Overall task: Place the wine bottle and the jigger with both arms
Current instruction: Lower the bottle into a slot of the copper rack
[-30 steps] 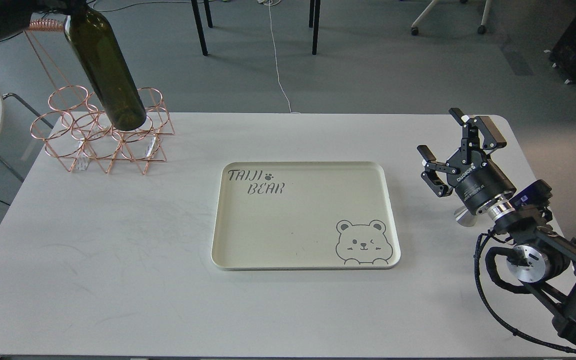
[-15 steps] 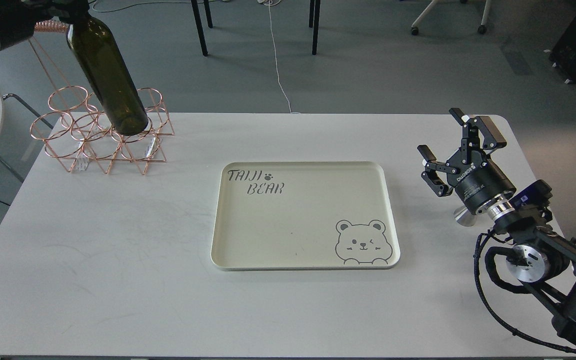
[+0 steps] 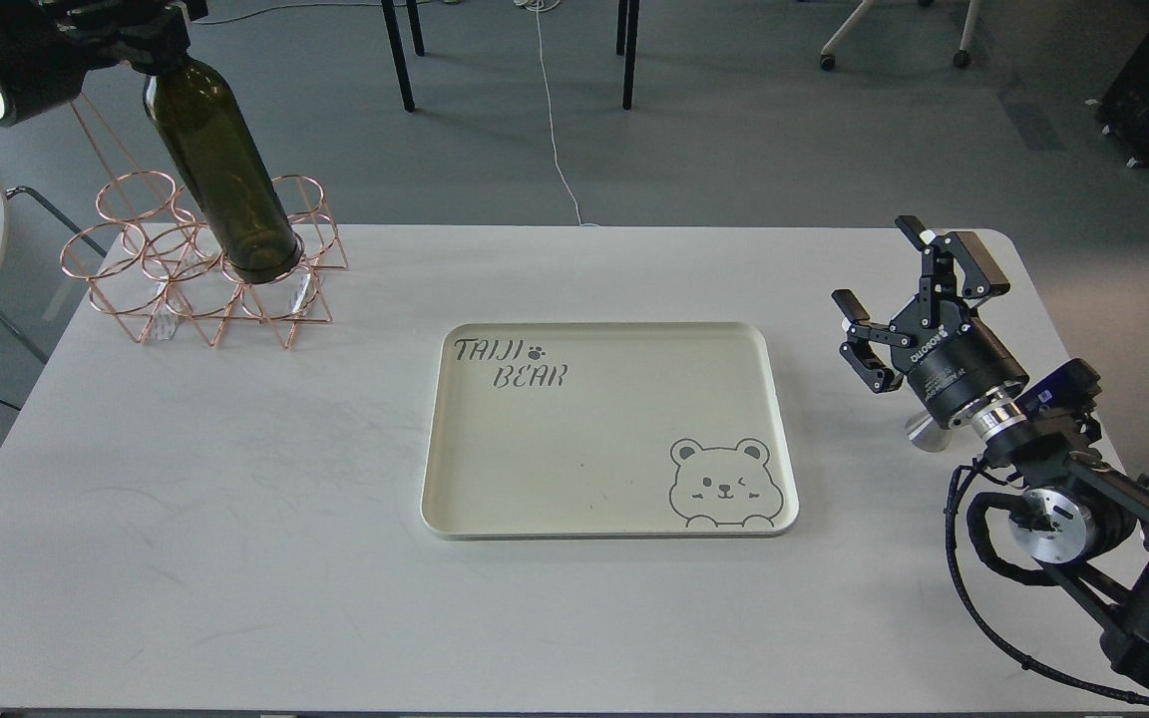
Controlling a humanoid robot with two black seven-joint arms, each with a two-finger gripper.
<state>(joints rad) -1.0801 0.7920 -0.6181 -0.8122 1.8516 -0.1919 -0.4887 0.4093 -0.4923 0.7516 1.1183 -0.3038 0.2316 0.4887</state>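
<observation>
The dark olive-green wine bottle (image 3: pixel 225 170) hangs tilted at the far left, neck up. My left gripper (image 3: pixel 151 30) is shut on its neck at the top left corner. The bottle's base sits at a front ring of the copper wire rack (image 3: pixel 136 299); I cannot tell whether it touches the table. My right gripper (image 3: pixel 909 299) is open and empty above the table's right side. A small shiny steel cone, the jigger (image 3: pixel 924 435), shows just behind the right wrist and is mostly hidden by it.
A cream tray (image 3: pixel 455 479) printed with a bear and "TAIJI BEAR" lies empty at the middle of the white table (image 3: pixel 235 558). Chair legs and a white cable are on the floor beyond the far edge.
The bottle has come down and a little to the right, so its base now sits lower at the rack's ring. The left gripper came down with it. The right arm has not moved.
</observation>
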